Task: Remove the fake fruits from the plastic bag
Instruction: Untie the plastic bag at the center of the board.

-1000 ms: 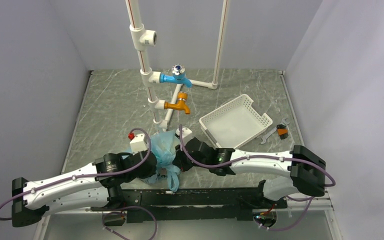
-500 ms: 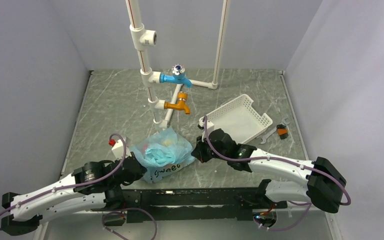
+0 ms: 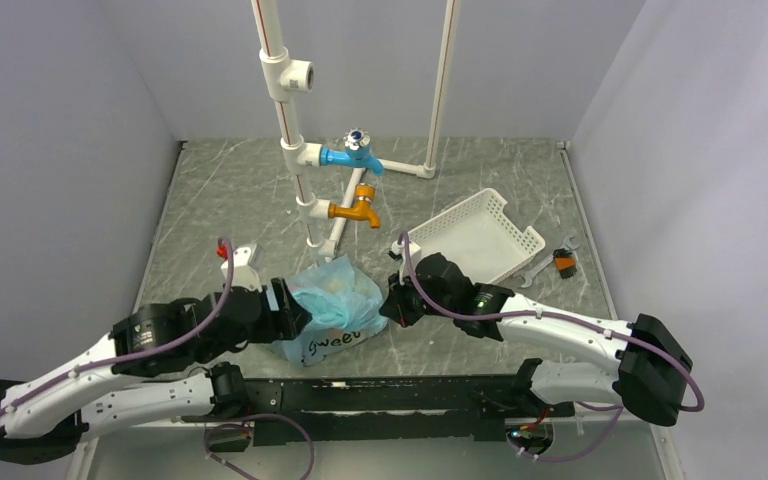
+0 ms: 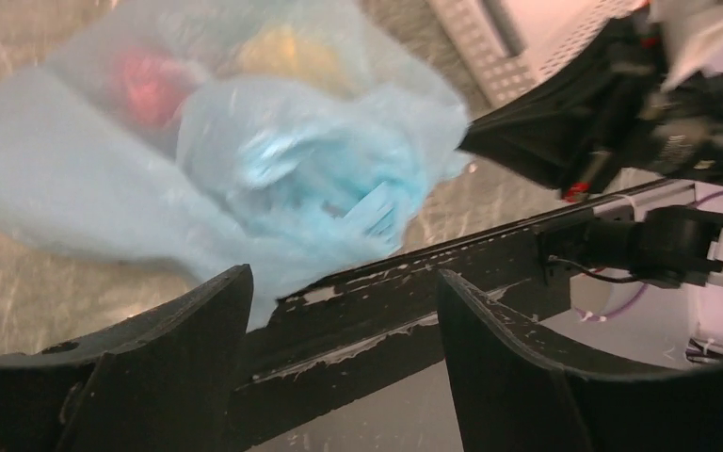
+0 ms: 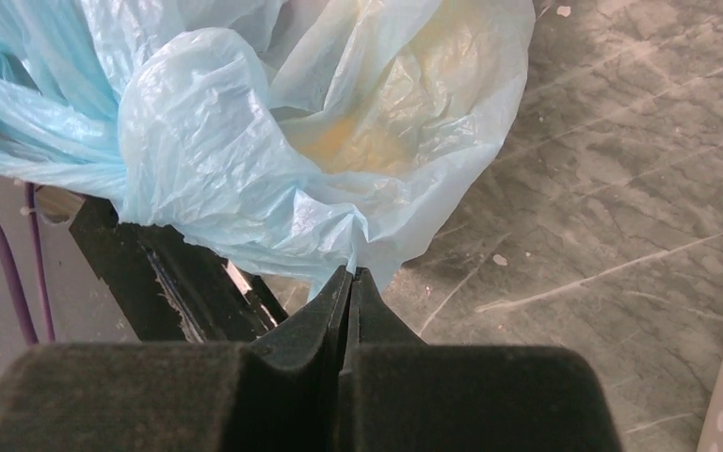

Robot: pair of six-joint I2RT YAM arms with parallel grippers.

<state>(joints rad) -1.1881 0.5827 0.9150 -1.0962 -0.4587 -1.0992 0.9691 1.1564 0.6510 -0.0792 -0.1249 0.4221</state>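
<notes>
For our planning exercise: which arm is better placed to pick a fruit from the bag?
Left. The left gripper is open and empty beside the plastic bag; the right gripper is shut on its edge.

Soft, even light fills the overhead view, which is sharp all over, with only faint shadows on the tabletop (image 3: pixel 230 200) around the plastic bag (image 3: pixel 332 305). The left wrist view is smeared by motion blur, and the bag looks hazy. In the right wrist view the bag is crisp and glows translucent, while the right hand (image 5: pixel 350 275) below it is dark and soft-edged.
</notes>
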